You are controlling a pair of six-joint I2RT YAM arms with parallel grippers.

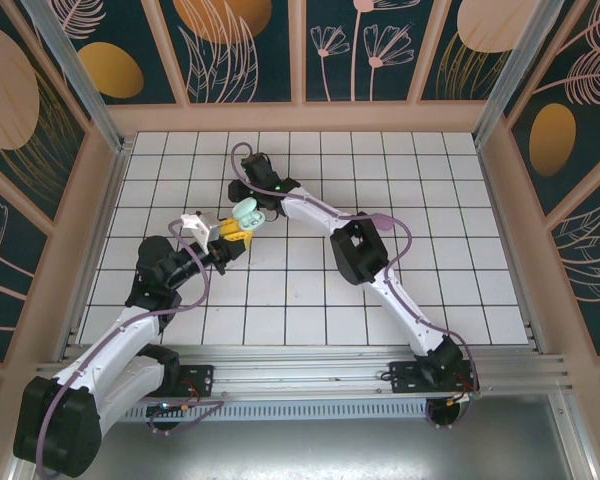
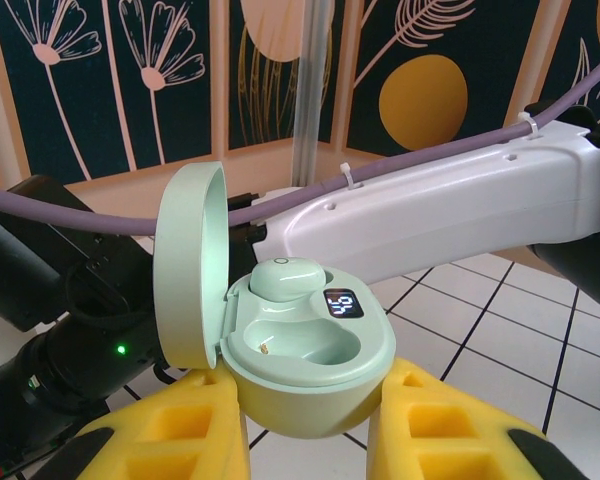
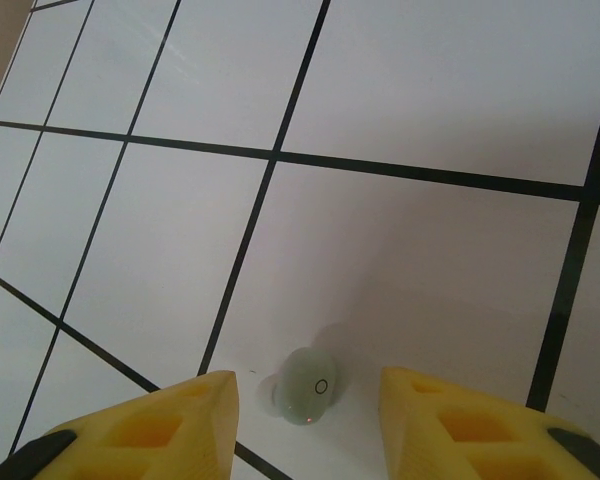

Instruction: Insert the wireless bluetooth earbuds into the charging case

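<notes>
Left gripper [image 2: 310,440] clamps the open mint case [image 2: 315,365] (seated earbud [image 2: 285,277] at its 12 o'clock); right gripper [image 3: 305,374], jaws apart, hangs over a loose earbud [image 3: 306,390].

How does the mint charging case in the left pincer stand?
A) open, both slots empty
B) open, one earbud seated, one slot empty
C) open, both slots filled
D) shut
B: lid up, one mint earbud sits in the charging case in the left pincer; the nearer slot is bare.

The mint case [image 2: 310,345] is partly hidden behind the left pincer [image 2: 310,375], itself cropped below.
</notes>
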